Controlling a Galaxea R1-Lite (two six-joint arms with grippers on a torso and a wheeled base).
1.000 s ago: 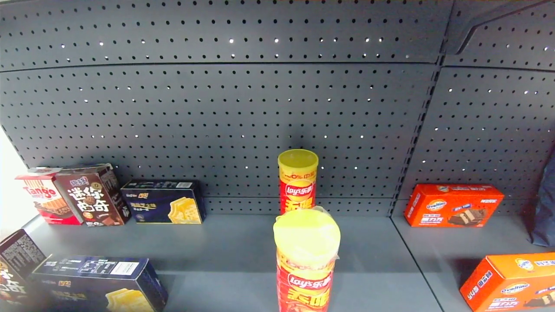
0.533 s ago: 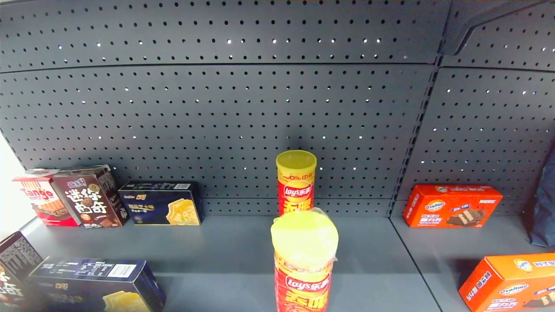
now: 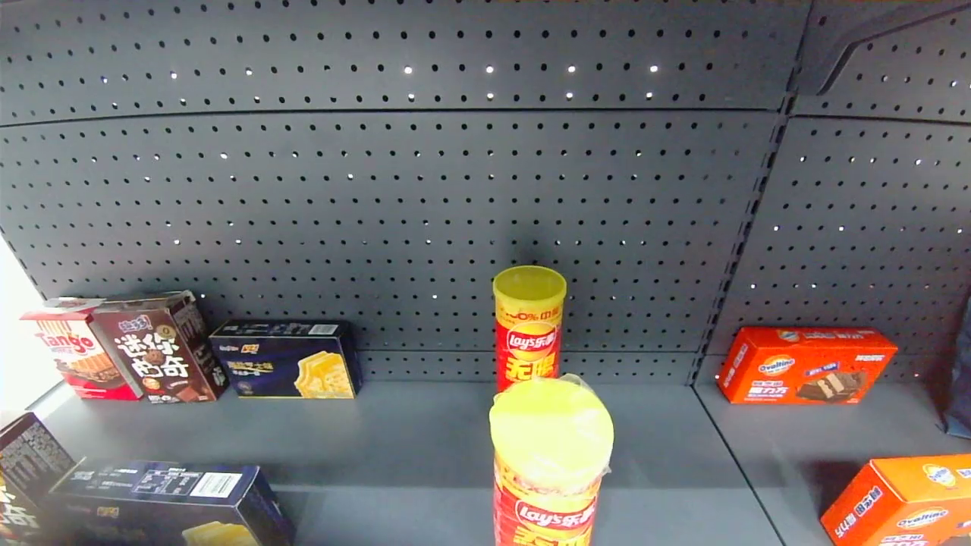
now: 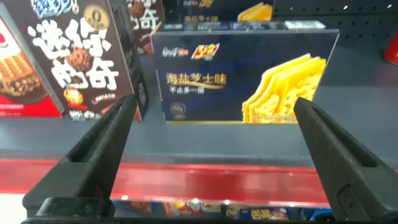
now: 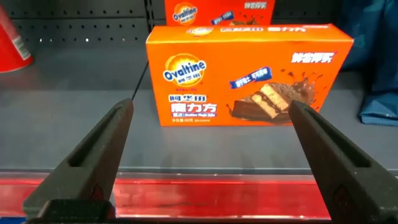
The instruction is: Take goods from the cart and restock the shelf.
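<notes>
Two red chip cans with yellow lids stand mid-shelf, one at the back (image 3: 529, 326) and one nearer the front (image 3: 551, 455). My left gripper (image 4: 214, 104) is open with nothing in it, just outside the shelf's red front edge (image 4: 186, 183), facing a dark blue cracker box (image 4: 249, 78) beside a brown cookie box (image 4: 68, 56). My right gripper (image 5: 210, 107) is also open and holds nothing, facing an orange chocolate box (image 5: 249, 74) with a second orange box (image 5: 217, 11) behind it.
A red wafer box (image 3: 64, 353), brown cookie box (image 3: 155, 345) and blue cracker box (image 3: 288, 358) line the back left; more boxes (image 3: 167, 500) sit front left. Orange boxes (image 3: 806, 364) (image 3: 903, 500) lie on the right section. Blue cloth (image 5: 376, 62) hangs far right. Bare shelf floor (image 3: 394, 432) surrounds the cans.
The whole head view has shifted slightly, so the camera moved. The goods on the shelf keep their places relative to each other.
</notes>
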